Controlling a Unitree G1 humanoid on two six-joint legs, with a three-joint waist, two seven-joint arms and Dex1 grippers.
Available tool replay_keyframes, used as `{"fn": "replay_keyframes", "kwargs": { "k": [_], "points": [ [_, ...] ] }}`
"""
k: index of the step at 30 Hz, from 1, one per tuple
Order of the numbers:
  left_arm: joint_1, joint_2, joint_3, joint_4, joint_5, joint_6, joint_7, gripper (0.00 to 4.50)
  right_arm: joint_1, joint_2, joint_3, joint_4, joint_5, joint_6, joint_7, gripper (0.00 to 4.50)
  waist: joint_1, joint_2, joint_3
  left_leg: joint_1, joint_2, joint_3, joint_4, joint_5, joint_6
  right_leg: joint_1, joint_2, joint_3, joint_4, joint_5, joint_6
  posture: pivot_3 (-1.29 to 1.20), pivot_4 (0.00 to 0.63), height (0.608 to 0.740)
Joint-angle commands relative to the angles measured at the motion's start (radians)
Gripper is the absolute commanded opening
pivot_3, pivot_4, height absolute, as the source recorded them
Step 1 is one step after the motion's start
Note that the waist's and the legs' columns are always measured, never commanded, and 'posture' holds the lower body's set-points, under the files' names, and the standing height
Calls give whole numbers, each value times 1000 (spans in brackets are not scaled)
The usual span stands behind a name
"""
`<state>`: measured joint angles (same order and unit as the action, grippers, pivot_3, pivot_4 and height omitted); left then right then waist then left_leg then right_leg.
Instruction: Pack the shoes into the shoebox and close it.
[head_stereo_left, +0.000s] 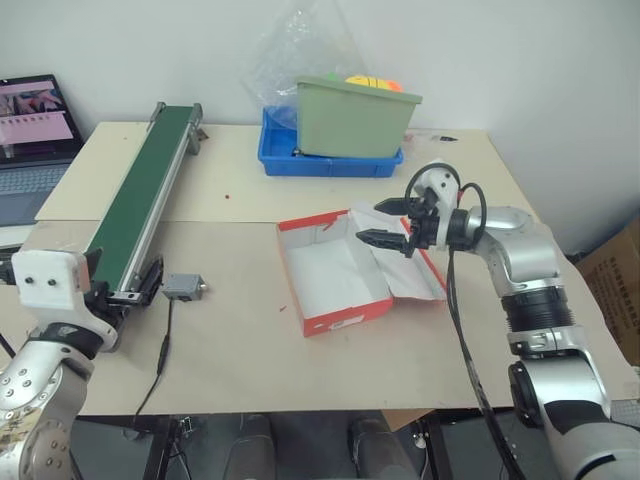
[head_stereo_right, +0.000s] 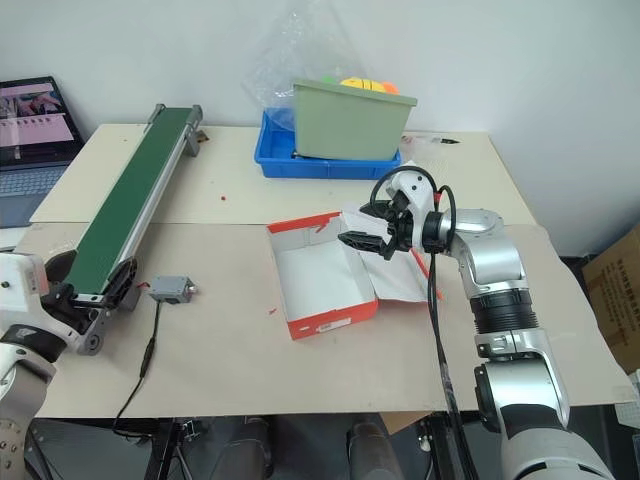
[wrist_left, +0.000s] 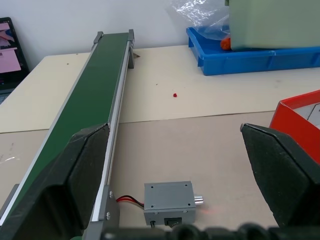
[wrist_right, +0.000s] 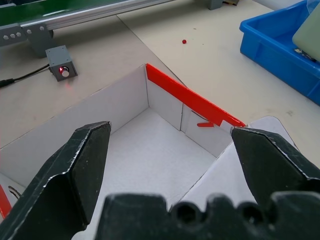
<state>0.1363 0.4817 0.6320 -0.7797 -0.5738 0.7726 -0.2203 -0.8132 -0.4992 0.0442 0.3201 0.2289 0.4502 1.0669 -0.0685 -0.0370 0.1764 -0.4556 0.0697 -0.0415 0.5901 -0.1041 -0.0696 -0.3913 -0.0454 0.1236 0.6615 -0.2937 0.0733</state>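
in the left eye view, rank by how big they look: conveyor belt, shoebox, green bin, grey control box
1. conveyor belt, the longest thing on the table.
2. shoebox, counted with its open lid.
3. green bin. It sits farther back, so its gap to the shoebox is unsure.
4. grey control box, plainly the smallest.

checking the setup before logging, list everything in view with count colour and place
shoebox: one, red-orange outside, white inside, open, empty, table middle
conveyor belt: one, green, left side of table
control box: one, grey, wired, near conveyor's front end
tray: one, blue, back of table
bin: one, green, in the tray
plastic bag: one, clear, behind bin
laptop: one, far left
left hand: open, near conveyor
right hand: open, over shoebox
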Motion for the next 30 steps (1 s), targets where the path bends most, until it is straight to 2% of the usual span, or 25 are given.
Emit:
{"fn": "replay_keyframes", "kwargs": {
  "k": [1, 12, 30],
  "points": [
    [-18, 32, 27, -20, -23, 5, 0, 4479, -27, -9, -12, -18, 12, -2, -10, 4500, 0, 0, 0, 0, 0, 0, 0, 0, 0, 0, 0, 0, 0, 0, 0, 0, 150, 740],
    [-27, 12, 128, 53, 5, -9, 100, 4479, -51, 13, -9, -79, 23, 29, -73, 4500, -1, 0, 0, 0, 0, 0, 0, 0, 0, -1, 0, 0, 0, 0, 0, 0, 150, 740],
    [-77, 39, 35, 67, 32, -9, 112, 4479, -36, 58, 2, -89, 44, 42, -133, 4500, 0, 0, 0, 0, 0, 0, 0, 0, 0, -1, 0, 0, 1, 0, 0, 0, 150, 740]
  ]
}}
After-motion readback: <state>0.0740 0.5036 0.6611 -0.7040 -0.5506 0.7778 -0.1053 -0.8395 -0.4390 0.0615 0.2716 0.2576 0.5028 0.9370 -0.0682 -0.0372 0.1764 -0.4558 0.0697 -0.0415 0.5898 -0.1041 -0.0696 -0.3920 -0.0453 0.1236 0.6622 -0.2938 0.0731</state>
